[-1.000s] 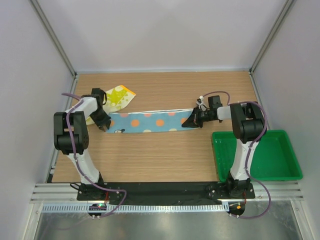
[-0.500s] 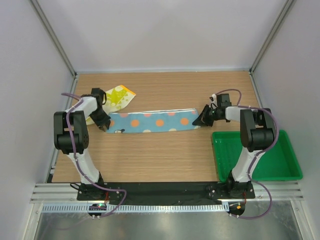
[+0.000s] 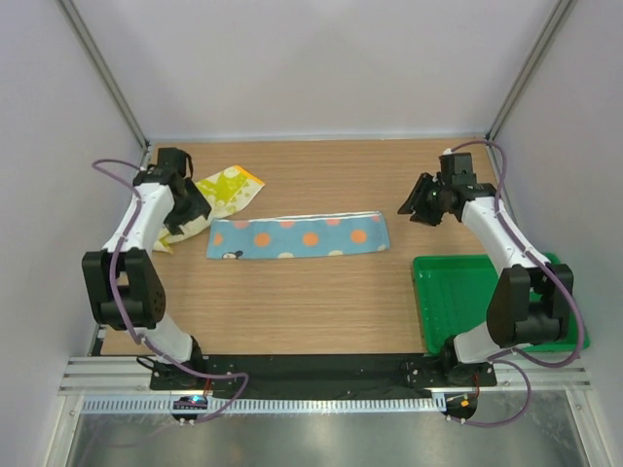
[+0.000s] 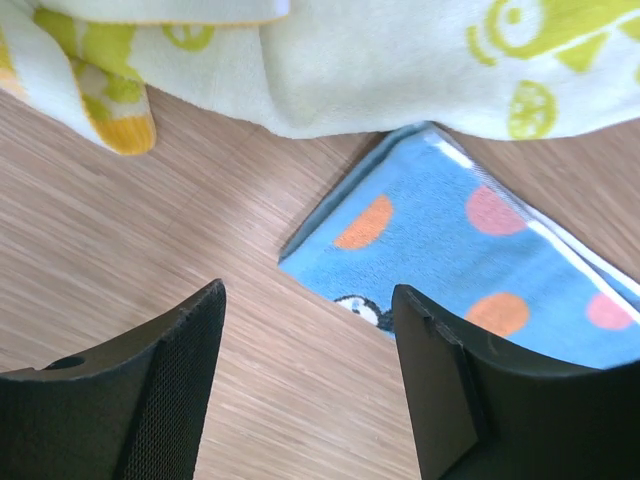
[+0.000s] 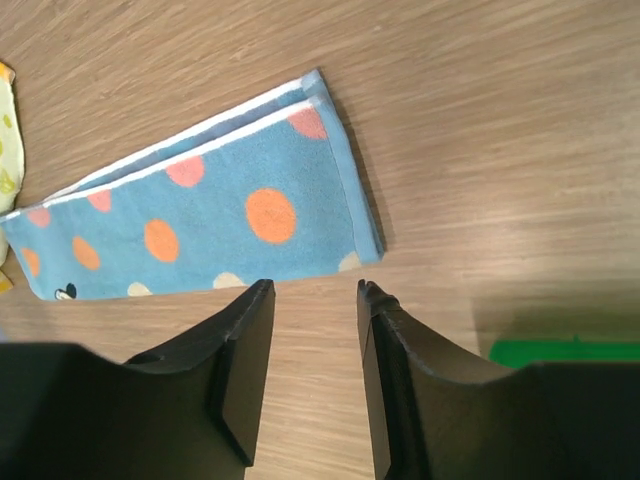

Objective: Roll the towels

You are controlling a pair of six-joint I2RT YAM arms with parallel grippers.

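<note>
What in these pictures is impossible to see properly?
Yellow towel: top view, left arm crosses it; left wrist view, top edge cuts it off.
Green tray: top view, right arm covers part; right wrist view shows a sliver.
Blue towel: top view, printed figure too small.

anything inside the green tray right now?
Nothing shows on the visible floor of the green tray in the top view. The right arm overhangs its middle, so whatever lies beneath that stretch is hidden.
</note>
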